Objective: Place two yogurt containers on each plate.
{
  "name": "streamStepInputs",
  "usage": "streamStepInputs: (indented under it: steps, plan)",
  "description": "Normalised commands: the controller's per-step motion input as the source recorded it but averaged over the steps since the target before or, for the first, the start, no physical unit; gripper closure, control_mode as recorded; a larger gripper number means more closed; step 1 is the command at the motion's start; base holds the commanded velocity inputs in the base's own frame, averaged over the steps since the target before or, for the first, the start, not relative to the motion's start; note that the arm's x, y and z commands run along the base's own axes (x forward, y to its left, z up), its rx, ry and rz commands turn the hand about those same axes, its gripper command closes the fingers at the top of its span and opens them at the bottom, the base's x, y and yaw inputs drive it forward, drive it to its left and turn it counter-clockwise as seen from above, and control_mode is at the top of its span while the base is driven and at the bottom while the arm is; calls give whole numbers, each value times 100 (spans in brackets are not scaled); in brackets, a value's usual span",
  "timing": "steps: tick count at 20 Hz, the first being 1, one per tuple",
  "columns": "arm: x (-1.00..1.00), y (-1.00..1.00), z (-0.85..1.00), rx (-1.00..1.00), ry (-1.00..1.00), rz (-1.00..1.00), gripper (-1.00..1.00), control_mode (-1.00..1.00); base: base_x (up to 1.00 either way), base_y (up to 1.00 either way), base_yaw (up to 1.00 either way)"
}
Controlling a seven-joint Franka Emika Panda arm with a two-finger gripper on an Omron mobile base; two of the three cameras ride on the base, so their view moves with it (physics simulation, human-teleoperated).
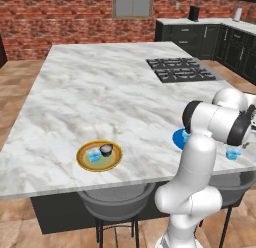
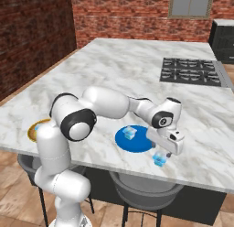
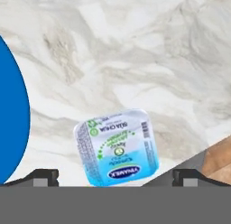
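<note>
Counter [image 1: 100, 92]: white marble, grey veining. Blue plate [image 2: 137, 143]: solid bright blue. Second plate [image 1: 82, 159]: yellow-orange rim, pale green centre. Cup [image 3: 116, 147] beside the blue plate: pale blue, white lid, green and blue print. Wall [image 1: 55, 17]: red brick.

A white-grey marble island top [image 1: 100, 92] fills the middle of the kitchen, with a black gas hob [image 1: 180, 69] set into its far side. A red brick wall [image 1: 60, 17] with a brown-framed window [image 1: 132, 4] stands behind it. Dark cabinets [image 1: 200, 37] line the far corner. The floor is brown tile [image 1: 15, 217]. Grey stools [image 1: 116, 202] tuck under the island's near edge.
</note>
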Motion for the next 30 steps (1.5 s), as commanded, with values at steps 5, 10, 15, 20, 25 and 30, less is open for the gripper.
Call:
streamStepInputs:
  steps: [5, 10, 15, 20, 25, 30]
  plan:
    - [-1, 0, -26, 7, -9, -1, -100, -100, 0, 0, 0]
    - [0, -3, -22, 1, -2, -3, -100, -100, 0, 0, 0]
    - [0, -5, -10, 0, 0, -3, -100, -100, 0, 0, 0]
    - [0, 0, -6, 0, -1, -1, -100, -100, 0, 0, 0]
    - [0, 0, -8, 0, -1, 0, -100, -100, 0, 0, 0]
    - [0, 0, -15, 0, 0, 0, -100, -100, 0, 0, 0]
